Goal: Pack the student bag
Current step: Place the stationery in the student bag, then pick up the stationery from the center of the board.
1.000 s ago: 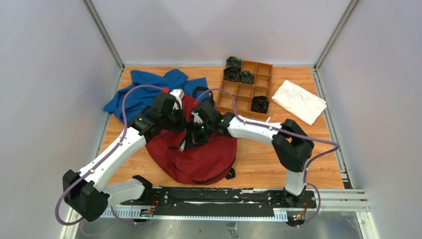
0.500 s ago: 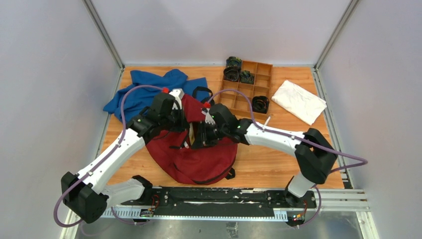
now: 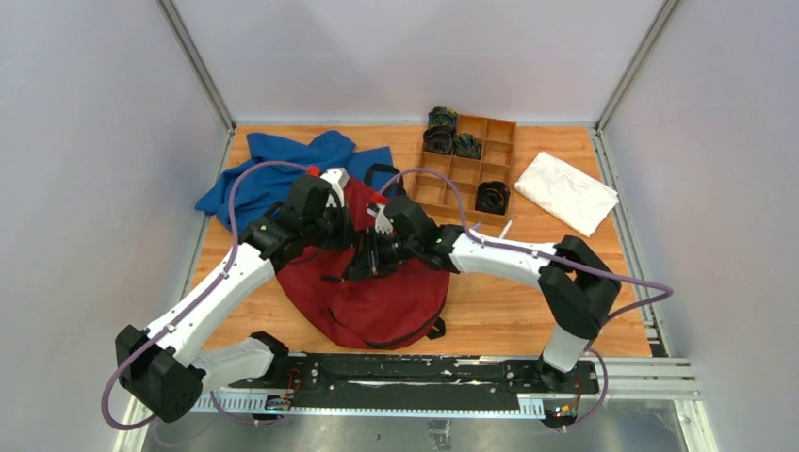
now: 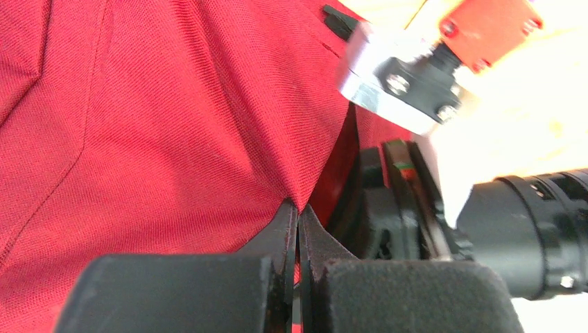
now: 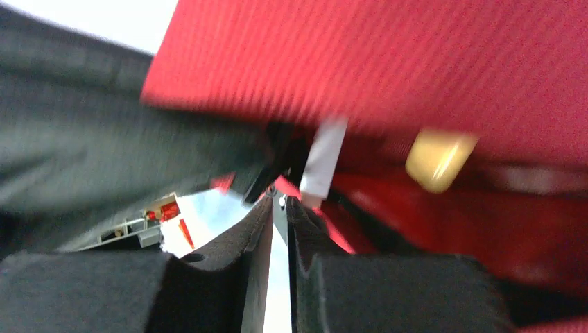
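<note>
The dark red student bag [image 3: 386, 297] lies in the middle of the table, top end away from me. My left gripper [image 3: 332, 224] is at its upper left. In the left wrist view it [image 4: 299, 211] is shut on a pinched fold of the bag's red fabric [image 4: 173, 125] and holds it up. My right gripper [image 3: 369, 261] is just right of it, over the bag's upper middle. In the right wrist view it [image 5: 279, 202] is shut on a thin white item [image 5: 279, 222] under the red fabric [image 5: 416, 62]. The bag's inside is partly in view.
A blue cloth garment [image 3: 283, 165] lies at the back left, touching the bag. A wooden compartment tray [image 3: 513, 151] with dark coiled items stands at the back. A white folded cloth [image 3: 565, 191] lies at the back right. Grey walls close three sides.
My right arm's elbow swung out to the right, then partly back; its gripper stays at the bag's upper middle, shifted slightly left. The left arm has not moved.
</note>
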